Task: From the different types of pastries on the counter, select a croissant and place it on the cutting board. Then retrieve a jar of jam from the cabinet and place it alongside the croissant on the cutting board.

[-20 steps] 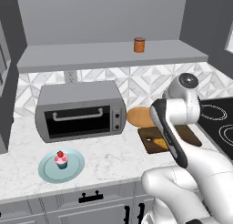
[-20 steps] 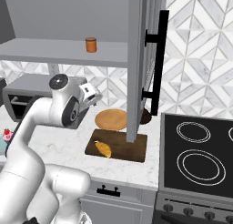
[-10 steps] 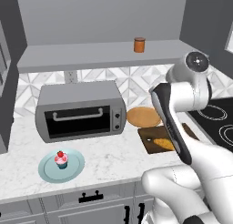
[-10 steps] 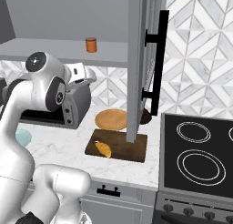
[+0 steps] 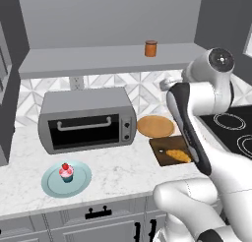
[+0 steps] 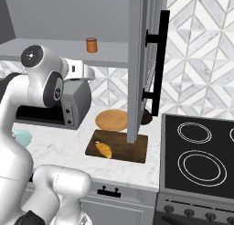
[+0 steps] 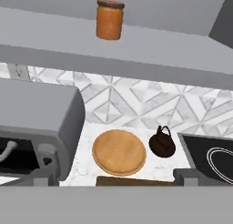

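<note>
On the dark cutting board (image 5: 170, 152) near the counter (image 5: 123, 169) edge lies the croissant (image 5: 178, 156), towards the board's front corner at about seven o'clock as the right base view shows it. Just behind the board, at twelve o'clock from it, sits a round tan plate (image 5: 155, 126), and to the plate's three o'clock in the hand view a squat black kettle (image 7: 162, 143) stands just beside the stove (image 6: 201, 155). At nine o'clock from the board is the grey toaster oven (image 5: 87, 120), and in front of that, near the counter edge, a light-blue plate (image 5: 66, 178) carries the pink cupcake (image 5: 66, 172) with its strawberry.

Up on the grey cabinet (image 5: 113, 59) shelf the jar of jam (image 5: 150, 48) stands upright, alone, lid on, well above the tan plate. The white arm is raised to about shelf height, its hand between oven and shelf. The gripper (image 7: 116, 177) shows its two dark fingertips (image 7: 45, 175) spread wide apart at the bottom of the hand view, nothing between them, with the jar at twelve o'clock, well apart from them.
</note>
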Controlling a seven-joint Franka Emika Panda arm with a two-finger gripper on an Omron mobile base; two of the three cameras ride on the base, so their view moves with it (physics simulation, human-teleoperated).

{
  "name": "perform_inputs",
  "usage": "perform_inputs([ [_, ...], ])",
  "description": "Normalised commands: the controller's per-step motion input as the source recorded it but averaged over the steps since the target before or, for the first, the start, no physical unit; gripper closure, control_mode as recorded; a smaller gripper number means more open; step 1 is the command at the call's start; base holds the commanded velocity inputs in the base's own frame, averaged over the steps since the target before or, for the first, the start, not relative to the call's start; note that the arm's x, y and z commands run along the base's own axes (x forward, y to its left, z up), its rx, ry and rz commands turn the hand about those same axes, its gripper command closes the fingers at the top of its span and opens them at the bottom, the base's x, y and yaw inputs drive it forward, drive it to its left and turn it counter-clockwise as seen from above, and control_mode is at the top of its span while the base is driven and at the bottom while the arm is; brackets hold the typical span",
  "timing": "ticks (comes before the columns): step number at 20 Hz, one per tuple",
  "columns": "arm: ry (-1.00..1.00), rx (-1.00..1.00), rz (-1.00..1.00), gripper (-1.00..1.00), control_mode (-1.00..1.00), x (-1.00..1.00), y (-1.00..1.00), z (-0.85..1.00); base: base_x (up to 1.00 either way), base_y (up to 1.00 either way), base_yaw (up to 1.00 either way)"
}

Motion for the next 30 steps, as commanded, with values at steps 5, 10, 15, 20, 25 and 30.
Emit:
perform_inputs([
  [5,-0.3,0.23,-0.2,-1.0,-1.0,-0.06,0.04,0.75,0.0,0.0,0.0],
  [10,-0.16,-0.05,-0.19,-1.0,-1.0,0.01,0.36,0.96,0.0,0.0,0.0],
  [15,-0.04,0.16,0.02,-1.0,-1.0,0.27,0.13,0.86,0.0,0.0,0.0],
  [20,0.05,0.06,0.05,-1.0,-1.0,0.22,0.0,0.16,0.0,0.0,0.0],
  [25,0.14,0.0,0.11,-1.0,-1.0,0.08,0.0,-0.35,0.0,0.0,0.0],
  [30,0.01,0.01,0.04,-1.0,-1.0,0.04,-0.05,-0.05,0.0,0.0,0.0],
])
